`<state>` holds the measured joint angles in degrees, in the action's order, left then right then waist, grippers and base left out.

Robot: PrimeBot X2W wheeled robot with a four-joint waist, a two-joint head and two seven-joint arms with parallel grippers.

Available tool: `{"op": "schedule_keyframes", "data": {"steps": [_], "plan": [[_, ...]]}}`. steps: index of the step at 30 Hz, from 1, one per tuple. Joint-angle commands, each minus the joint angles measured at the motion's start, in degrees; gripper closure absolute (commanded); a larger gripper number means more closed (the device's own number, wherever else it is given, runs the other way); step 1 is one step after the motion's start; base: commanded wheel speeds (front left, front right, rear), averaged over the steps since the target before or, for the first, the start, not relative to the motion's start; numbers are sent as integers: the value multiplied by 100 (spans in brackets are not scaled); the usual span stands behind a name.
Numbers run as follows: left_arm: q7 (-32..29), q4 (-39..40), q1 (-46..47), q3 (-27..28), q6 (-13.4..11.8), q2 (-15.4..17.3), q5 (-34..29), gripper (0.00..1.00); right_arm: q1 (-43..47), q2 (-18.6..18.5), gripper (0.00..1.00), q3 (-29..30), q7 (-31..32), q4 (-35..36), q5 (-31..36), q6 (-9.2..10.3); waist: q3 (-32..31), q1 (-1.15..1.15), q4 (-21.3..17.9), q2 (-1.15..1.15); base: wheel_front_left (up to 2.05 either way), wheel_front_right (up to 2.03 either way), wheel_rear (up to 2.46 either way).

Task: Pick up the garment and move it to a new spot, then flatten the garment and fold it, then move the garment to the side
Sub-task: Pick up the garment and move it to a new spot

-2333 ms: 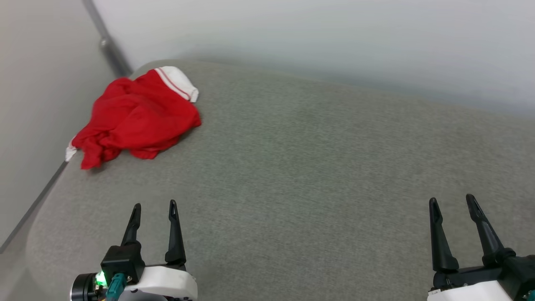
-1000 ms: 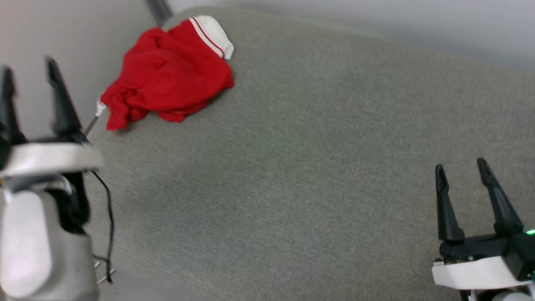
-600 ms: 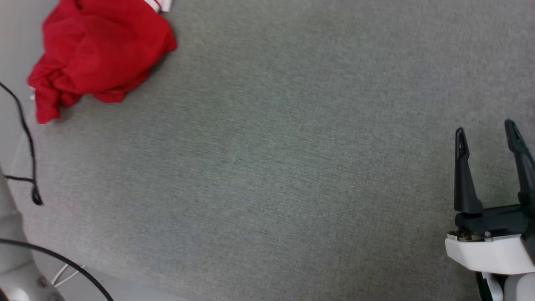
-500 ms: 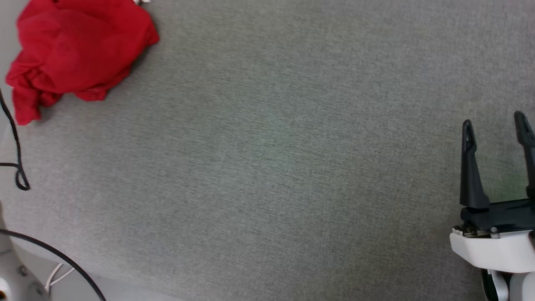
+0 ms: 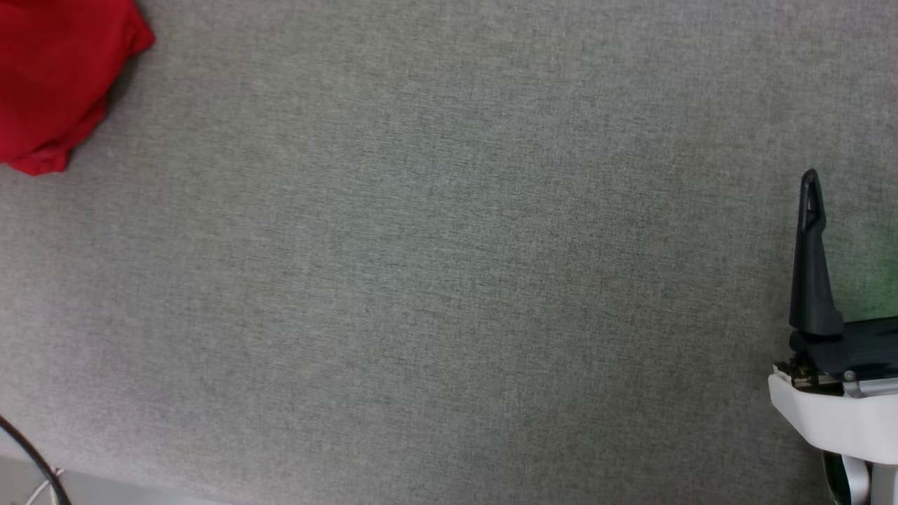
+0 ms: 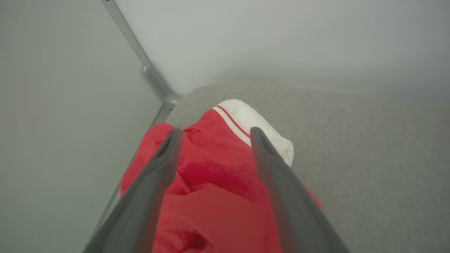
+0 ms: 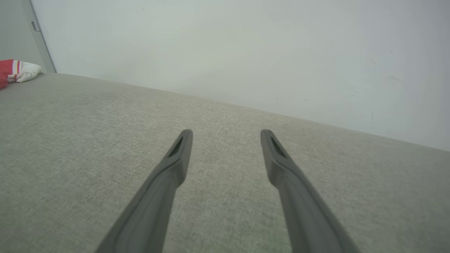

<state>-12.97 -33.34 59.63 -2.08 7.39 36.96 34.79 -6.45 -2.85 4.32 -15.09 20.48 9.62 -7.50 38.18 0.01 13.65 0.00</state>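
Left claw (image 6: 215, 135) hangs with fingers spread just over the crumpled garment (image 6: 218, 175); whether it touches cannot be told. Right claw (image 7: 226, 135), also open and empty, sits over bare table (image 7: 70, 140), well apart. The garment lies bunched at the table's far left corner by the wall (image 6: 281, 42). Judging from this, nothing is done yet: pick-up, move, flattening and folding remain.

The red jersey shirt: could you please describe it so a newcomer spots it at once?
On the wide grey fabric surface, look to the corner beside the metal post. The crumpled red jersey shirt lies there, the only bright thing on it, with a white sleeve trimmed in red-white stripes.
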Motion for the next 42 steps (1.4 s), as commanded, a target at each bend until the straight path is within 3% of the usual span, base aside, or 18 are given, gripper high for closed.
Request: {"op": "schedule_keyframes", "data": {"steps": [1,9,11,19,20,21,32,37,42], "plan": [[-421,-44,-6,-283,-1,134,306,0,-97,-10,0,-17,-11,75,23,2,105,-1,-73,0,0,0,0],[-2614,-131,-209,-1280,-1,840,1918,0,-93,-49,0,-17,-11,203,82,2,372,-1,-198,0,0,0,0],[-2904,-161,-220,-1418,-1,997,2135,0,-110,-60,0,-17,-11,199,91,2,420,-1,-215,0,0,0,0],[-3107,-413,-314,-2003,4,690,2636,0,-166,-77,0,-90,-11,153,115,2,521,-1,-281,0,0,0,0],[-3050,-440,-301,-2059,4,658,2666,68,-167,-76,0,-98,-11,139,112,2,514,-1,-287,0,0,0,0],[-3009,-477,-291,-2109,5,634,2683,100,-161,-75,0,-101,-11,125,112,2,492,-1,-290,0,0,0,0],[-1919,-210,262,-2610,0,1159,2408,100,-109,-37,0,-261,-11,-147,-58,2,-360,-1,-209,0,0,0,0],[-1725,326,637,-2998,0,1337,2243,100,-42,-14,0,-353,-12,-328,-179,2,-902,-1,-194,0,0,0,0],[-1758,872,918,-3248,0,1314,2052,100,60,-2,0,-365,-11,-443,-302,2,-1305,-1,-219,0,0,0,0]]}}
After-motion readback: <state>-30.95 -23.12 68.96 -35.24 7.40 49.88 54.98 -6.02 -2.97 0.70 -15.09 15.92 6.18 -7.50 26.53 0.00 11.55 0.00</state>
